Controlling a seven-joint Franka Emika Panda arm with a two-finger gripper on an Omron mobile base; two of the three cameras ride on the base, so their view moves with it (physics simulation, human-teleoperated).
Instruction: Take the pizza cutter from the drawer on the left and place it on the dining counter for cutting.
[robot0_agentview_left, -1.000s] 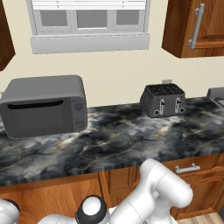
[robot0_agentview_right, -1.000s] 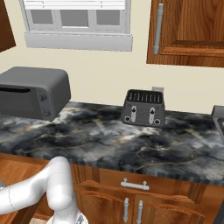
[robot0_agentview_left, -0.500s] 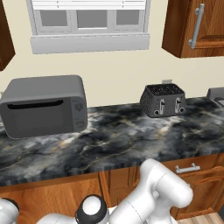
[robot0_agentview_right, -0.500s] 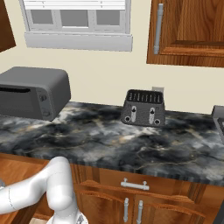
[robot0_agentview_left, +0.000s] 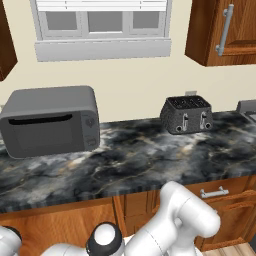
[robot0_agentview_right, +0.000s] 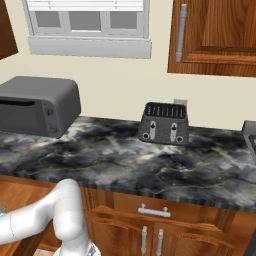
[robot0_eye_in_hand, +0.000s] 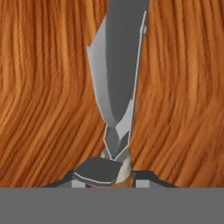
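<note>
Two jaws that stood wide a moment ago have come together, and in the hand view they sit clamped on the short brown wooden handle of the small pizza cutter with the round grey metal wheel (robot0_eye_in_hand: 116, 78). The wheel is seen edge-on and reaches straight ahead of the jaws. Behind the cutter, beyond the jaws on every side, runs the plain orange-brown wood floor of the shallow drawer (robot0_eye_in_hand: 43, 87), so the tool is still down inside the drawer and not yet lifted. I judge the grasp step done: what is left is to raise the cutter clear of the drawer walls and carry it to the long stone island table for cutting. Since the grip looks to be low on the handle with the heavy wheel far ahead of the jaws, the tool might pivot as it comes up. Above and beyond the jaws, the base views look over the white arm (robot0_agentview_left: 175, 225) at a black-grey marbled stone wall table (robot0_agentview_left: 125, 165) bearing a boxy grey microwave (robot0_agentview_left: 50, 122) and a dark four-slot toaster (robot0_agentview_left: 187, 115), with a white-framed window (robot0_agentview_left: 102, 22) and a reddish wood upper cabinet (robot0_agentview_left: 230, 30) higher on the cream wall.
</note>
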